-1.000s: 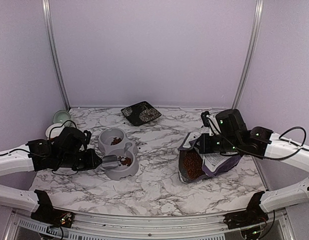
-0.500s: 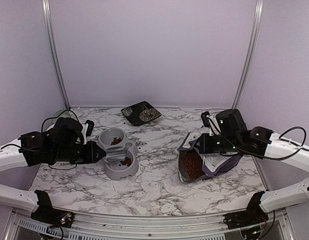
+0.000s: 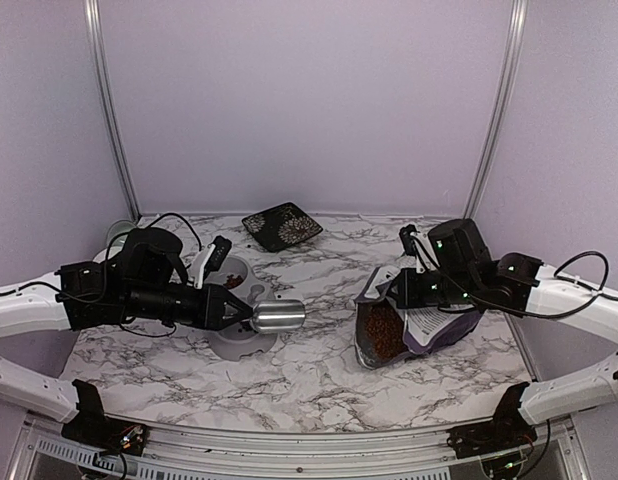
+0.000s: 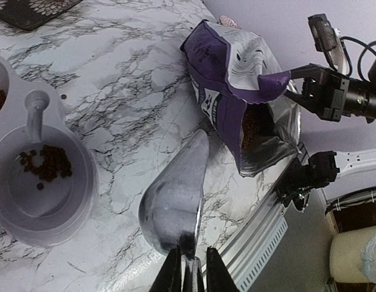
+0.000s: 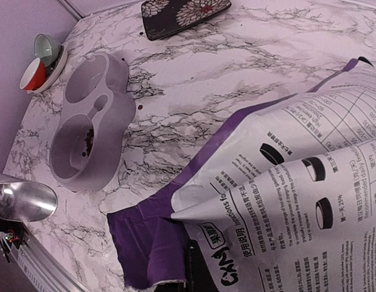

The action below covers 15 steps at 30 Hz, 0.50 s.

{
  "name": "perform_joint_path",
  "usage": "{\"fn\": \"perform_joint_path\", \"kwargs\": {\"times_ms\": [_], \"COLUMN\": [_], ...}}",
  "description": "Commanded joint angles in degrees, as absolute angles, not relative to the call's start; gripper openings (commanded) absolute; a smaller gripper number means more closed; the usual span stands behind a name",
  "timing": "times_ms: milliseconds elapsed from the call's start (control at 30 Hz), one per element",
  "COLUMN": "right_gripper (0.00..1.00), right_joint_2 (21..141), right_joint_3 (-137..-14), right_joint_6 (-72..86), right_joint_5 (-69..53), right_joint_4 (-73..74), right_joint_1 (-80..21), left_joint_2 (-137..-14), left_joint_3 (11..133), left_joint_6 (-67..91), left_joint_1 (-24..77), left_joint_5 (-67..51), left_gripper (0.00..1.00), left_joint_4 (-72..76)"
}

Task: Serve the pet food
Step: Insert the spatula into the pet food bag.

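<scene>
**Grip status.** The left gripper [image 4: 189, 272] is clenched on the thin handle of the metal scoop [image 4: 176, 194], close to the scoop's hollow. The scoop hangs over the table [image 3: 319, 385], between the grey double bowl [image 4: 84, 204] and the bag [image 4: 221, 61]. I see no pellets on the face turned toward the wrist camera. The right gripper [image 3: 404, 290] is pinched on the purple upper lip of the bag and holds its mouth open toward the scoop.

**Location of the pet food.** The main heap of pet food [image 3: 382, 330] lies inside the open bag. A thin scatter sits in the near well of the double bowl, and a little shows in the far well. Both wells look far from full.

**Step in hand, by my judgement.** I am taking the scoop to the bag for another load.

**Method I recommend.**
- Bring the scoop's tip in line with the mouth, and enter below the lifted lip rather than against it.
- Push low into the heap, then tilt the hollow upward before withdrawing.
- Leave the right grip as it is, because a sagging lip would close the opening.
- Move gently, since the loaded scoop could twist in the grip.
</scene>
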<state>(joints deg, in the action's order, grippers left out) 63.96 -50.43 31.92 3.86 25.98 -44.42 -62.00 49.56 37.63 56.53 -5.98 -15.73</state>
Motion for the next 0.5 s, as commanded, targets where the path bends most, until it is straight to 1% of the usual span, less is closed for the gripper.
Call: {"fn": "perform_joint_path", "kwargs": {"times_ms": [0,167,467], "right_gripper": [0.00,0.00,0.00], "right_joint_2": [65.09,66.53,71.45], "right_joint_3": [-53.11,-53.46,-56.26], "right_joint_6": [33.24,33.14,32.36], "right_joint_5": [6.57,5.79,3.32], "right_joint_4": [26.24,25.32,23.60], "right_joint_1": [-43.15,-43.15,-43.20], "left_joint_2": [-62.66,-62.95,-66.60], "left_joint_3": [50.45,49.27,49.38], "left_joint_6": [34.90,34.89,35.05], "left_joint_1": [58.38,60.25,62.07], "left_joint_5": [-11.66,-14.11,-14.55], "left_gripper": [0.00,0.00,0.00], "left_joint_4": [-7.57,-2.41,1.65]}}
